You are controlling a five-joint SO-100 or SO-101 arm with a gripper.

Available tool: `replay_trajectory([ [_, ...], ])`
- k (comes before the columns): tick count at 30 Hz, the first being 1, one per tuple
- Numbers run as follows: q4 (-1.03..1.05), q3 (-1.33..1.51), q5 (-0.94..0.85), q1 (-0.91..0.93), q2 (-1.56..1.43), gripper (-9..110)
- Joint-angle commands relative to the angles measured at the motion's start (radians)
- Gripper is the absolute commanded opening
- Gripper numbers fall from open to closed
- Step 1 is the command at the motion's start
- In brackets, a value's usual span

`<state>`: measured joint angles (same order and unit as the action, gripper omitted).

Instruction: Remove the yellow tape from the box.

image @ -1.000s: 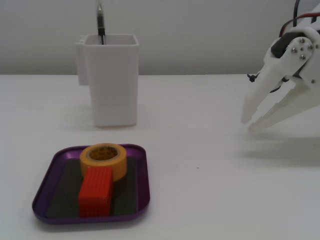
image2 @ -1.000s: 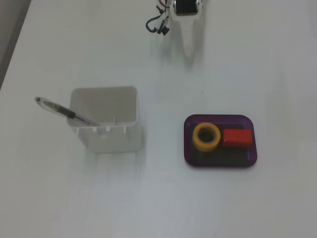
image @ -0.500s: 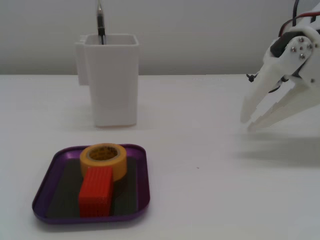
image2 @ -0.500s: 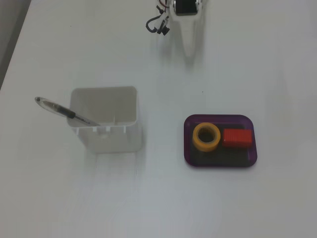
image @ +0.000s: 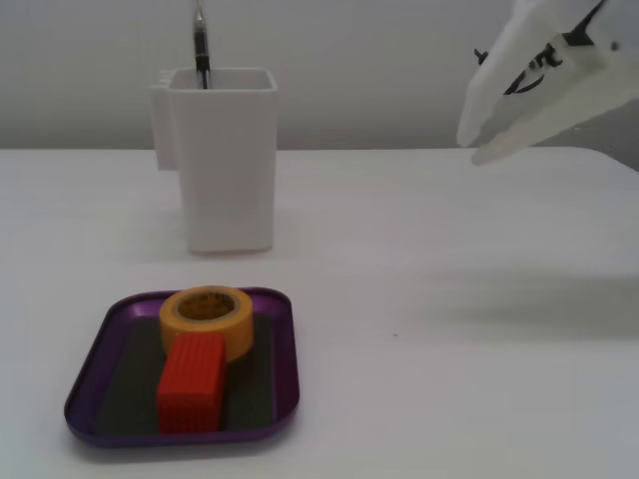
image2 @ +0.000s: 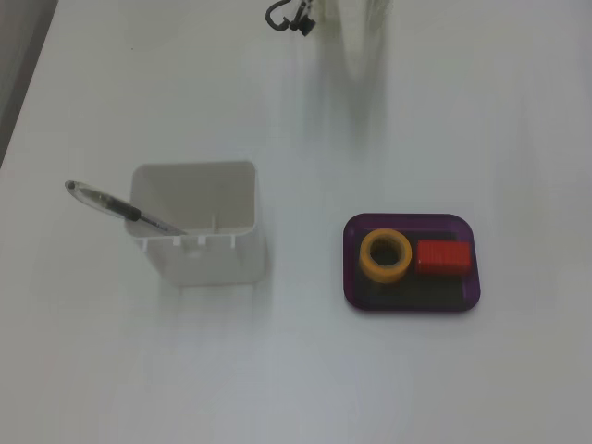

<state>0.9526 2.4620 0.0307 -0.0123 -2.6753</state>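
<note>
The yellow tape [image: 206, 318], a light, stiff ring best pinched across its wall through the hollow core, lies flat in the purple box [image: 92, 383] touching a red block [image: 191, 383], while the empty end effector [image: 467, 144] hovers well away, fingers slightly spread.

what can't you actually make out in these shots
- Gripper: motion-blurred in the side fixed view, so jaw opening is unclear; from above only a pale smear shows.
- Arm: cut off by both frame edges.
- Yellow tape: its front is hidden by the red block.
- White container: its inside is washed out.
</note>
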Motion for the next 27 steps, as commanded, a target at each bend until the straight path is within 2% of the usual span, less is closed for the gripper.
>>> replay_trajectory([
  [1, -0.008, -0.258, -0.011, -0.005, 0.328, 4],
  [6, -0.006, -0.543, -0.011, -0.008, 0.687, 16],
  [9, -0.005, -0.693, -0.009, -0.028, 0.853, 19],
  [18, 0.031, -1.012, -0.009, -0.075, 1.192, 19],
  [27, 0.031, -1.126, -0.009, -0.078, 1.339, 19],
])
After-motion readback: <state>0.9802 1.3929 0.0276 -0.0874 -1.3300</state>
